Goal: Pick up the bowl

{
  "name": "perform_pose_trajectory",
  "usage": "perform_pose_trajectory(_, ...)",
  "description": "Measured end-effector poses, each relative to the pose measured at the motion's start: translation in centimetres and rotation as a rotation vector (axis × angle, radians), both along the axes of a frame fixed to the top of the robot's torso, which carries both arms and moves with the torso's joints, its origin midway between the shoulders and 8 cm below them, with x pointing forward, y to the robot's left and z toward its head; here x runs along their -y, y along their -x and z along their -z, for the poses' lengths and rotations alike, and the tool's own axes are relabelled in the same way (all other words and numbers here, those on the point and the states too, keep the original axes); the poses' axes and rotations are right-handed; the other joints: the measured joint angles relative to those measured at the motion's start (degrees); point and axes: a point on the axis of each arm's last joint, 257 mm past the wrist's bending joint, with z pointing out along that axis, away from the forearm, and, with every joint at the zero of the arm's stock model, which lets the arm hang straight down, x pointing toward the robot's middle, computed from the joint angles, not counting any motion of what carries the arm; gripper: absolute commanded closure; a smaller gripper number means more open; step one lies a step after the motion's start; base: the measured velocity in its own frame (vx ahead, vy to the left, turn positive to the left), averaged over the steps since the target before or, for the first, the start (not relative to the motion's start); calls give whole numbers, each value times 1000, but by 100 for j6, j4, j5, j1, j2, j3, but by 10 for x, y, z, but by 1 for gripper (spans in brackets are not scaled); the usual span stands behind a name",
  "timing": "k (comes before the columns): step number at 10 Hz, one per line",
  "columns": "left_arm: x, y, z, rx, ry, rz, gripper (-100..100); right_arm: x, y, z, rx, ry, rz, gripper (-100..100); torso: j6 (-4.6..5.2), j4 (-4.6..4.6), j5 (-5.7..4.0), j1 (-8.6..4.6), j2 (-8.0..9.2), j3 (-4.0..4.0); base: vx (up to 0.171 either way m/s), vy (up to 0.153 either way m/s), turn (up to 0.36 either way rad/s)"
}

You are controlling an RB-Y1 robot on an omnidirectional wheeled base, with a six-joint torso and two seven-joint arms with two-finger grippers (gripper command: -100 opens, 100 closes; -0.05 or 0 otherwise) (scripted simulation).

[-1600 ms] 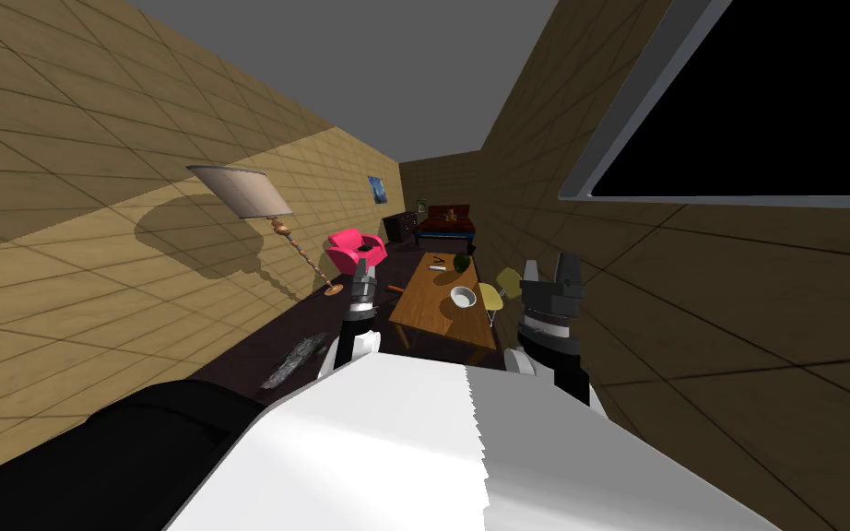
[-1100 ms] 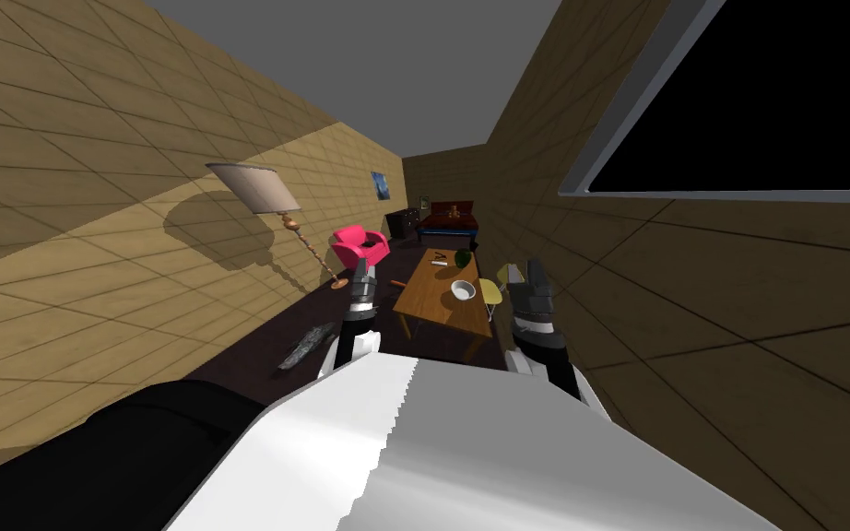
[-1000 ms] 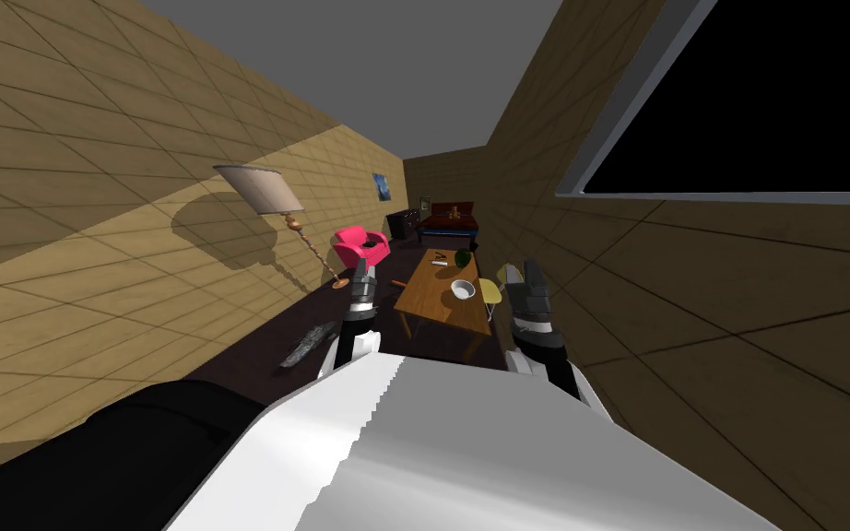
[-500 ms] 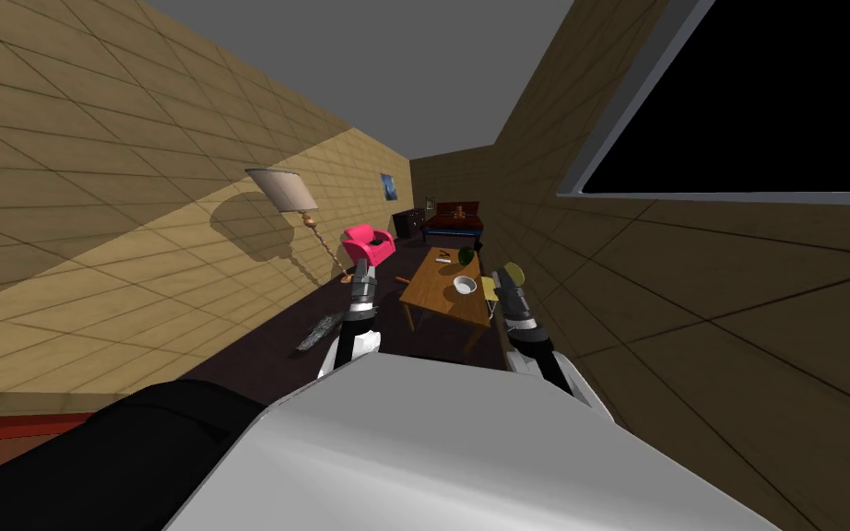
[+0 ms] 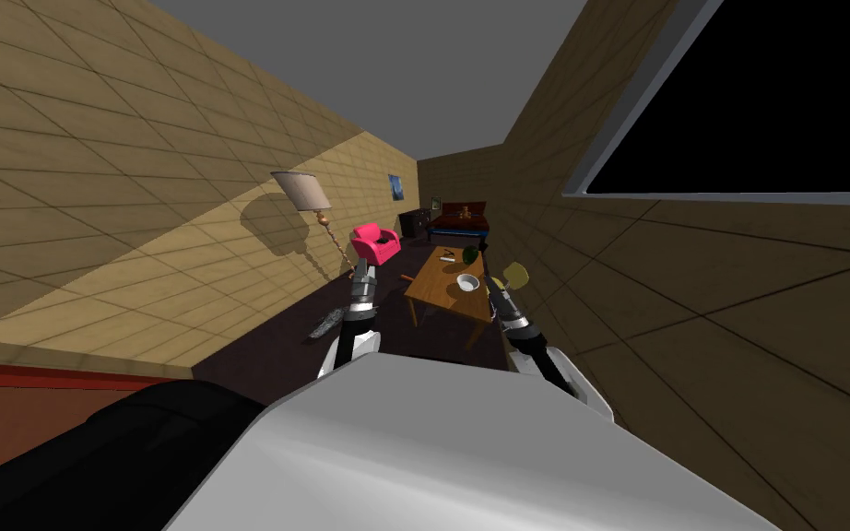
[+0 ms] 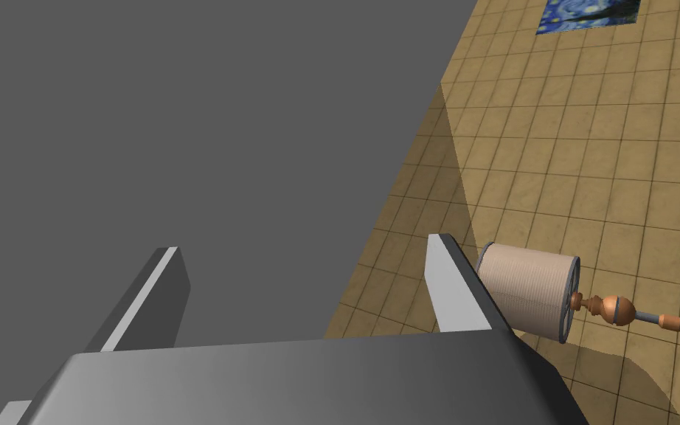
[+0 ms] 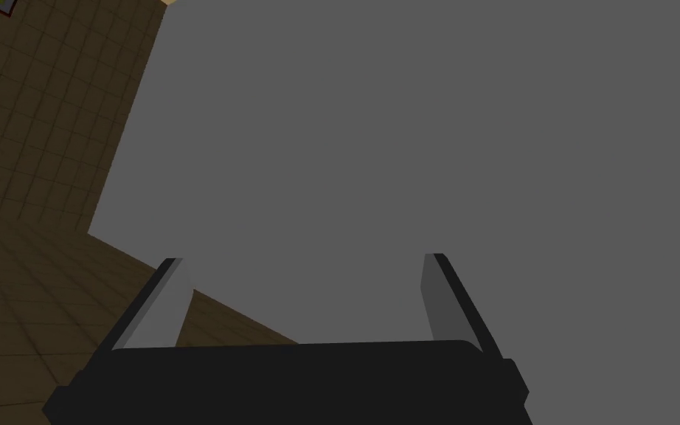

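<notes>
Sitting on the near right part of the wooden table (image 5: 434,295), the white bowl (image 5: 467,282) shows a pale inside; whether anything lies in it I cannot tell. Farther along the tabletop are a dark green round thing (image 5: 470,253) and a few items too small to name. A yellow chair (image 5: 515,274) stands at the table's right side, with a pink armchair (image 5: 376,243) and a floor lamp (image 5: 306,192) off to its left. Both grippers are spread wide and empty: the left gripper (image 5: 363,269) left of the table, the right gripper (image 5: 492,281) just right of the bowl, apart from it
</notes>
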Motion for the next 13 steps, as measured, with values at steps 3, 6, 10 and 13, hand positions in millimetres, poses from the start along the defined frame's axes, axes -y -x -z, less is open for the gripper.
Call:
perform_pose_trajectory(3, 0, 0, 0, 0, 0, 0, 0, 1, -12, 37, -60, 106, -4, -100, 4, -1, 1, 3, -12, -5, -93, 14, 106)
perform_pose_trajectory(6, 0, 0, 0, 0, 0, 0, 0, 6, -19, 73, -112, 223, -12, -100, 0, -4, 1, 6, -19, -10, -67, 15, 107)
perform_pose_trajectory(10, 0, 0, 0, 0, 0, 0, 0, 17, -28, 113, -179, 334, -7, -100, 5, -7, 1, 2, -37, -20, -38, 17, 89)
perform_pose_trajectory(13, 0, 0, 0, 0, 0, 0, 0, 37, -31, 153, -234, 450, -7, -100, 2, -7, 2, 10, -36, -20, -31, 29, 115)
